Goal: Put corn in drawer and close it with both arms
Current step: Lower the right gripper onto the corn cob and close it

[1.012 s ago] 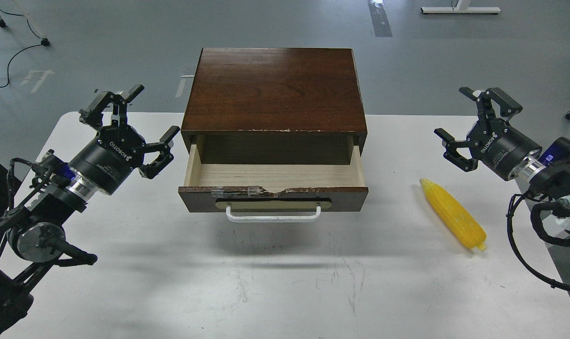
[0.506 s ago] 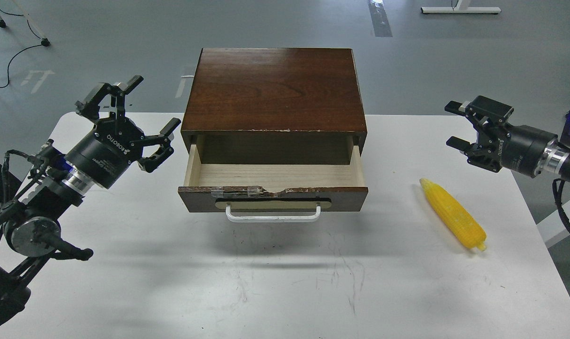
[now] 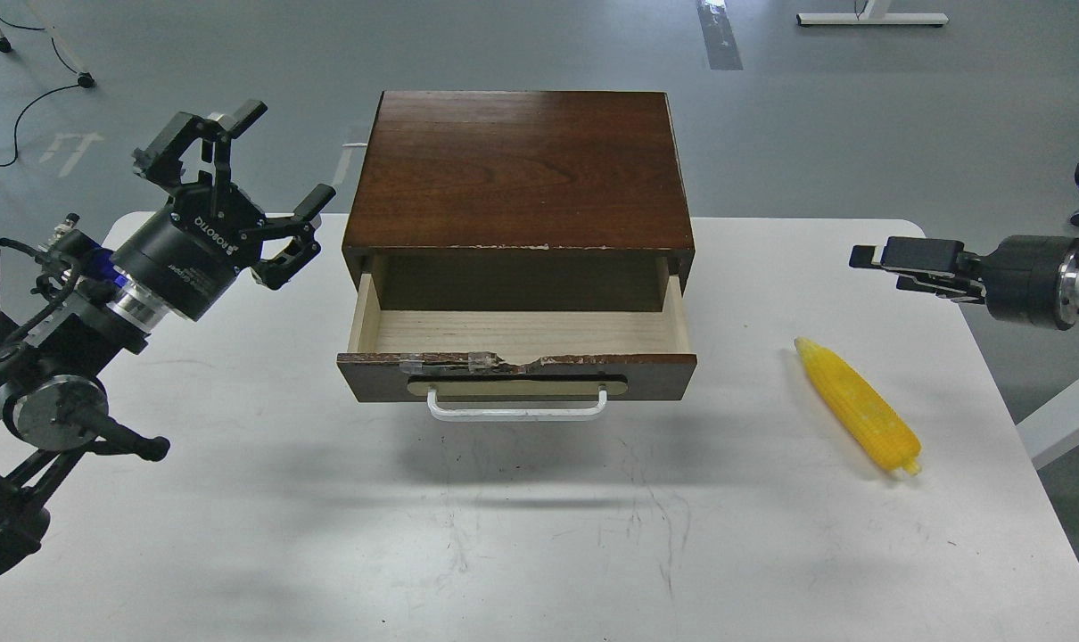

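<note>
Corn (image 3: 858, 407) on table, below right jaws, spread unclear; left jaws wide, empty.

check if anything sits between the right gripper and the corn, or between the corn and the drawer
Nothing visible does. The corn lies alone on the table, below the right gripper; only bare tabletop separates it from the open drawer.

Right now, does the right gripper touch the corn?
Apart. In the head view the right gripper hangs beyond the corn, with bare white table plainly visible between them.
</note>
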